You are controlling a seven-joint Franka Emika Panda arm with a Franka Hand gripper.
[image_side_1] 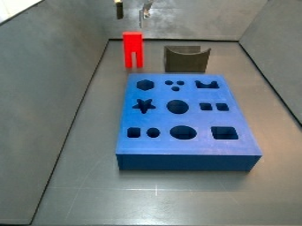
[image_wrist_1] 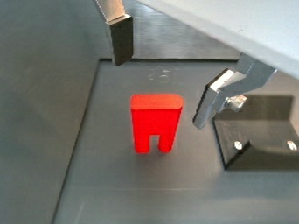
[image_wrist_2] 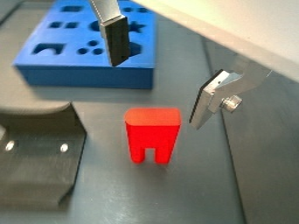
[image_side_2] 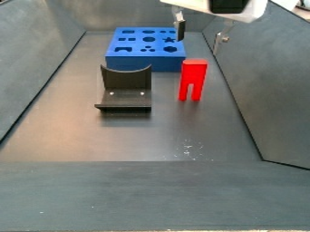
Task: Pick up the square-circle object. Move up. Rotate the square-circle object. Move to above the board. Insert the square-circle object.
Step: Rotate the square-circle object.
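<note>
The square-circle object, a small bright red block [image_wrist_1: 156, 122], stands upright on its two legs on the grey floor and shows in both wrist views [image_wrist_2: 153, 134] and both side views [image_side_1: 132, 49] [image_side_2: 193, 79]. The gripper [image_wrist_1: 167, 74] hangs above it, open and empty, one finger to each side and well clear of the block; it also shows in the other views [image_wrist_2: 163, 74] [image_side_1: 132, 11] [image_side_2: 200, 34]. The blue board [image_side_1: 183, 119] with dark shaped holes lies flat beside the block [image_wrist_2: 87, 48] [image_side_2: 143, 45].
The dark fixture [image_side_1: 183, 58] stands on the floor beside the red block, also seen in a wrist view [image_wrist_1: 263, 131] and a side view [image_side_2: 123, 86]. Sloping grey walls [image_side_2: 43, 82] enclose the floor on both sides.
</note>
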